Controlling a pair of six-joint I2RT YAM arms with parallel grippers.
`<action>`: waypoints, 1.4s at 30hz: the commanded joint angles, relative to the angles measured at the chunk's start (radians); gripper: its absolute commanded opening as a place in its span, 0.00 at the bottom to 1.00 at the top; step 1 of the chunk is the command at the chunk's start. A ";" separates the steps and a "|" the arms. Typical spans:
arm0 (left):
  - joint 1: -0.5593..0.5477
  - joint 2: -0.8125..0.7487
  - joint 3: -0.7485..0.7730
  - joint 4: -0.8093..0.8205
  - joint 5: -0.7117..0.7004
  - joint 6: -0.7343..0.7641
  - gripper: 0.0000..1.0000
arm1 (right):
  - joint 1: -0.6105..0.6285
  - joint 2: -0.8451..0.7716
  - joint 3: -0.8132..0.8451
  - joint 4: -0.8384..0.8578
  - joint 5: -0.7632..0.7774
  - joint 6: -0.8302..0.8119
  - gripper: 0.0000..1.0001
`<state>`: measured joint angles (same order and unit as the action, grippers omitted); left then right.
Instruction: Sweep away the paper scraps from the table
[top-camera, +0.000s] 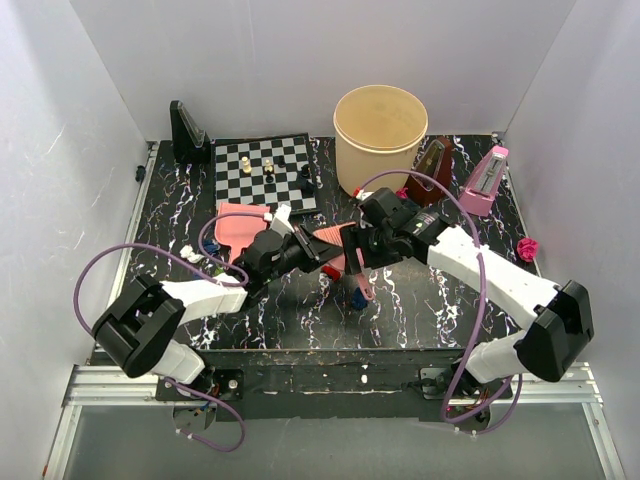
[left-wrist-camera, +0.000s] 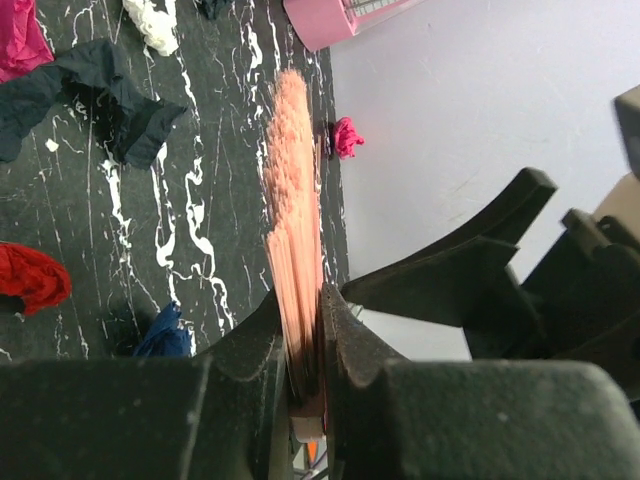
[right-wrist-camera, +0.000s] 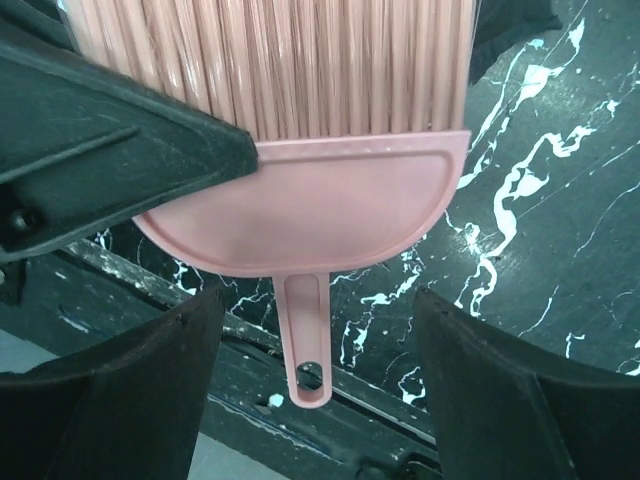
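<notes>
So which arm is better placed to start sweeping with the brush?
Left. The left gripper is shut on the brush; the right gripper stands open around its handle, gripping nothing.

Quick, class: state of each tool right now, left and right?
Left tool: closed on the pink brush, at its bristles.
Right tool: open, straddling the brush's handle without gripping it.

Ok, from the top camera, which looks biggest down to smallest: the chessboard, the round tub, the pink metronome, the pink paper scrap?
Largest: the round tub and the chessboard, too alike to rank.
Then the pink metronome.
Smallest: the pink paper scrap.
</notes>
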<state>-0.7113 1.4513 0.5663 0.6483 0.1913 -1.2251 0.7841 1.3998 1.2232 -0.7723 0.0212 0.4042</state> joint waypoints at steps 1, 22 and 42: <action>0.021 -0.075 -0.009 -0.012 -0.012 0.061 0.00 | 0.001 -0.103 0.009 0.079 0.046 0.036 0.85; 0.139 -0.257 -0.059 0.422 -0.026 -0.062 0.00 | -0.071 -0.809 -0.808 1.254 0.097 0.509 0.93; 0.049 0.024 0.076 0.623 0.013 -0.224 0.00 | -0.072 -0.719 -0.784 1.397 0.051 0.466 0.78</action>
<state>-0.6300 1.4342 0.5869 1.1641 0.1879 -1.4136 0.7136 0.6880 0.4152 0.5350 0.0223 0.8833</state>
